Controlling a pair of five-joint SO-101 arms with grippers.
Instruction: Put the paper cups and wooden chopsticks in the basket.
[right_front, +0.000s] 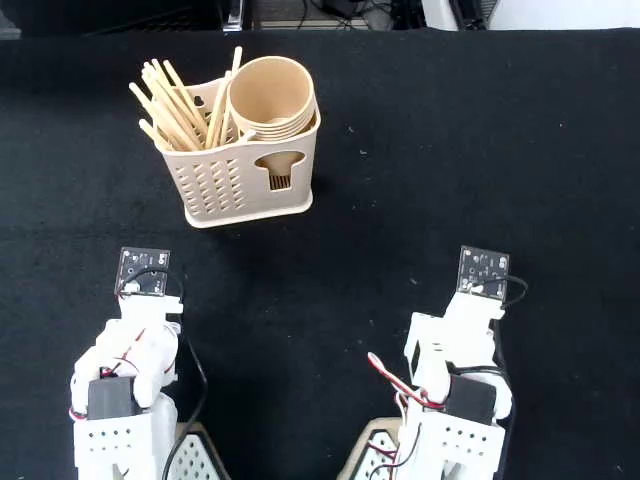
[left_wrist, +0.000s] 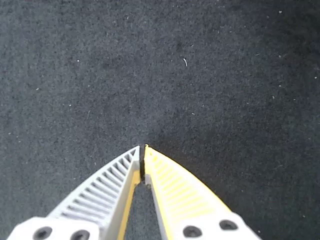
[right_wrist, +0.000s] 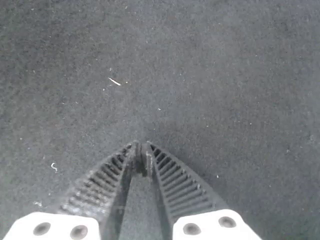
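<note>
My left gripper (left_wrist: 142, 148) is closed: its white finger and its yellow finger meet at the tips, just above the black cloth (left_wrist: 200, 75) that covers the bench. My right gripper (right_wrist: 141, 146) is closed the same way, its two dark ribbed fingers pressed together at the tips over the same cloth, which has a few pale specks of lint on it.

From the high camera I see two white arms folded back, one arm (right_front: 130, 370) on the near side of the basket and the other arm (right_front: 455, 370) further off to the side, both well apart from the basket. In this view my left arm is on the left and my right arm is on the right.

The basket (right_front: 240, 185) is beige with perforated walls and stands upright on the bench (right_front: 480, 150). The paper cups (right_front: 272, 95) are nested in one stack, standing mouth up inside one compartment of the basket. The chopsticks (right_front: 175, 105) stand as a loose bundle in the compartment beside the cups, leaning outward over the basket's rim, with a couple tipped against the cups.
</note>
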